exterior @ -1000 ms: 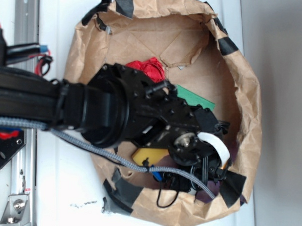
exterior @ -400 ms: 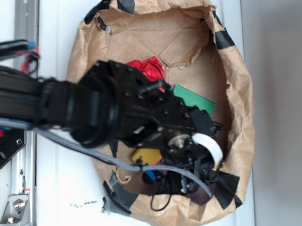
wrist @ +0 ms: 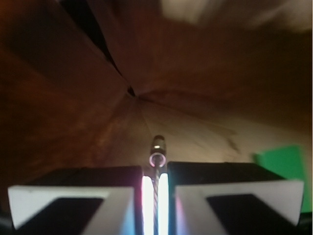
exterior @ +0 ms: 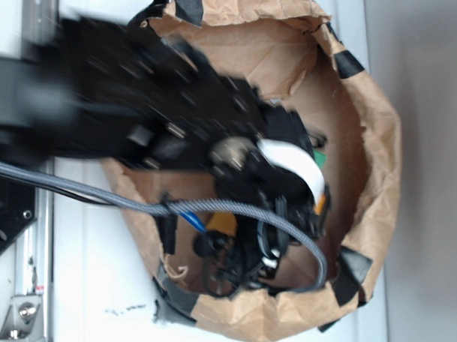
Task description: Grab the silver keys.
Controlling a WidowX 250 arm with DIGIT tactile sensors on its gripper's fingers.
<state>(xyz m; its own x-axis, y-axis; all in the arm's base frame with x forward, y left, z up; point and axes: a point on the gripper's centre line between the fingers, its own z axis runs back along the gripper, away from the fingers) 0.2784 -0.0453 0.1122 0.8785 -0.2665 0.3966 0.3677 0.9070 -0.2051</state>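
the gripper [wrist: 155, 196] is clenching a thin ring of the silver keys [wrist: 157, 157] and is now lifting, blurred, away from the paper bag [exterior: 372, 146] floor. the grab is looking secured, judging by the pinch.

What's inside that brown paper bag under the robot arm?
In the paper bag the hand pinches something thin with a small metal ring, probably the silver keys. A green block lies beside it. The arm hides most of the rest.
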